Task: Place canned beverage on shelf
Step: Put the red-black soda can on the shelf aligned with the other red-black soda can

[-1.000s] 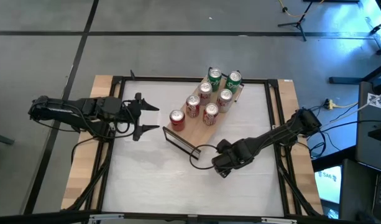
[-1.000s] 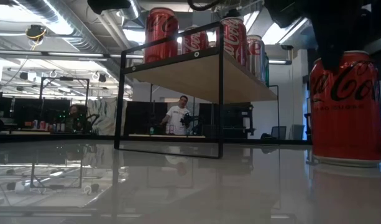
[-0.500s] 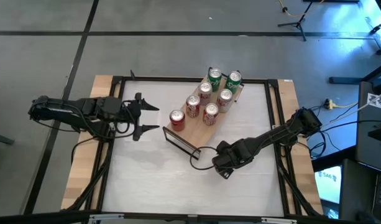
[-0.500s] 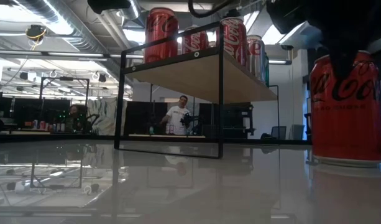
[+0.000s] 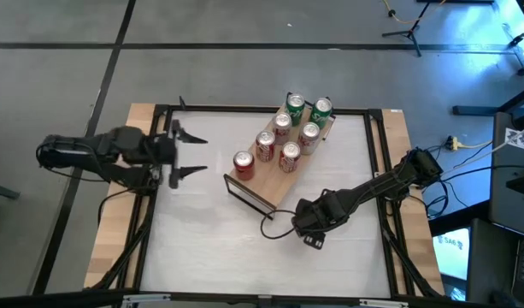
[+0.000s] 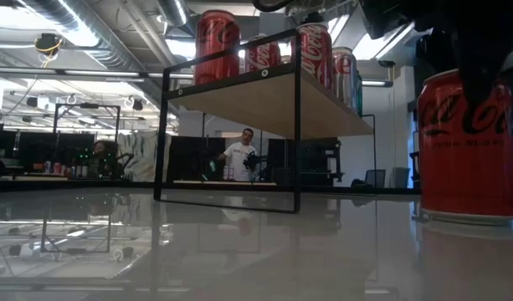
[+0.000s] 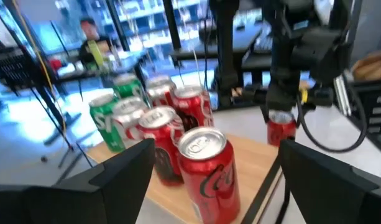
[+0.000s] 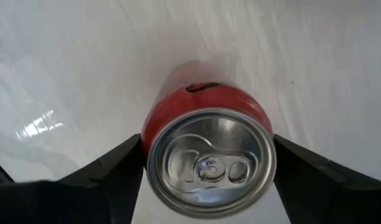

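right pincer (image 8: 206, 162) straddles can (image 8: 209, 158) — upright

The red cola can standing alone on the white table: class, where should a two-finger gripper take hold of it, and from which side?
Grip the red cola can across its round side wall, just below the rim, coming straight down from above. It stands upright on the white table with clear space around it, and the right gripper already hangs over its silver lid, one finger on each side. The can's curved sides suit opposed fingers.
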`<state>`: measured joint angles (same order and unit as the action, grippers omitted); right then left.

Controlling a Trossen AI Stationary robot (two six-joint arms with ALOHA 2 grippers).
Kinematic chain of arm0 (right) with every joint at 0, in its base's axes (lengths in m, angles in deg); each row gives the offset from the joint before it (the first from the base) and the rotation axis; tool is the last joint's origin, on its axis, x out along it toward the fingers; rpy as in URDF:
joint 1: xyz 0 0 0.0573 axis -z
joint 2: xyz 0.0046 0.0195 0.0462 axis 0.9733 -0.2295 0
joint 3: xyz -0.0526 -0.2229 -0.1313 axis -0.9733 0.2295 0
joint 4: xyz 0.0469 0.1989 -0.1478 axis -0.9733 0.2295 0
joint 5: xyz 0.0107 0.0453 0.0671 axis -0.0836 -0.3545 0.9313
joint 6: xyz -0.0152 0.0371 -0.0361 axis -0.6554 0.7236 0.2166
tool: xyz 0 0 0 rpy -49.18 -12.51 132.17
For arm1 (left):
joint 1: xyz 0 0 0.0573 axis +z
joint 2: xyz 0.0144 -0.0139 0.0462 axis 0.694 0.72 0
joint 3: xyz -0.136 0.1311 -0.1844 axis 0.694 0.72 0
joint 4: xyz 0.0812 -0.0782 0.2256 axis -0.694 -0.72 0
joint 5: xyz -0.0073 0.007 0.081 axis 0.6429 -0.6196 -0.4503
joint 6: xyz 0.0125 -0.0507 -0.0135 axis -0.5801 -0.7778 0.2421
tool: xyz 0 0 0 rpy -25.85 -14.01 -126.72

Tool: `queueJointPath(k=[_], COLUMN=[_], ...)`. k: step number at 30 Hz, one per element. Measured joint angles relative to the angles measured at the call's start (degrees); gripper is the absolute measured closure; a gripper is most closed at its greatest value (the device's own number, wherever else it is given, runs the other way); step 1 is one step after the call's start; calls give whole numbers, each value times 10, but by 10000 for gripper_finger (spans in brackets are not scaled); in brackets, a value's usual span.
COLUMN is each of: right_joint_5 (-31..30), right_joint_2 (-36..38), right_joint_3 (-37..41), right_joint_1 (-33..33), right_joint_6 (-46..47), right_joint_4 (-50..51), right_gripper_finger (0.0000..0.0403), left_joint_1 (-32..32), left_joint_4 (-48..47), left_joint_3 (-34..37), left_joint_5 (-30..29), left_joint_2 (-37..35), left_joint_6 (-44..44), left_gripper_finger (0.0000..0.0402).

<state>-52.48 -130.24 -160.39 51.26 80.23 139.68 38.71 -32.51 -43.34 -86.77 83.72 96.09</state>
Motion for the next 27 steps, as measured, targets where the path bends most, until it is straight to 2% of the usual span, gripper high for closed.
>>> queueJointPath(k=[4,9,14,19,27], right_joint_5=[1,1,1,1,0], right_joint_2=[0,0,0,0,0], right_joint_3=[0,0,0,0,0], right_joint_1=[0,0,0,0,0], right_joint_6=[-29,-71,-150,-231,-309], right_joint_4=[0,1,1,1,1], right_gripper_finger=[110,105,107,104,103], left_joint_1=[0,0,0,0,0], left_joint_4=[5,64,126,168,170], left_joint_3=[45,145,242,311,353], left_joint_5=[-3,-7,-54,-63,-67], left_joint_2=[-76,-179,-261,-312,-346], left_joint_6=[2,2,2,2,24], left_gripper_finger=[72,72,72,72,72])
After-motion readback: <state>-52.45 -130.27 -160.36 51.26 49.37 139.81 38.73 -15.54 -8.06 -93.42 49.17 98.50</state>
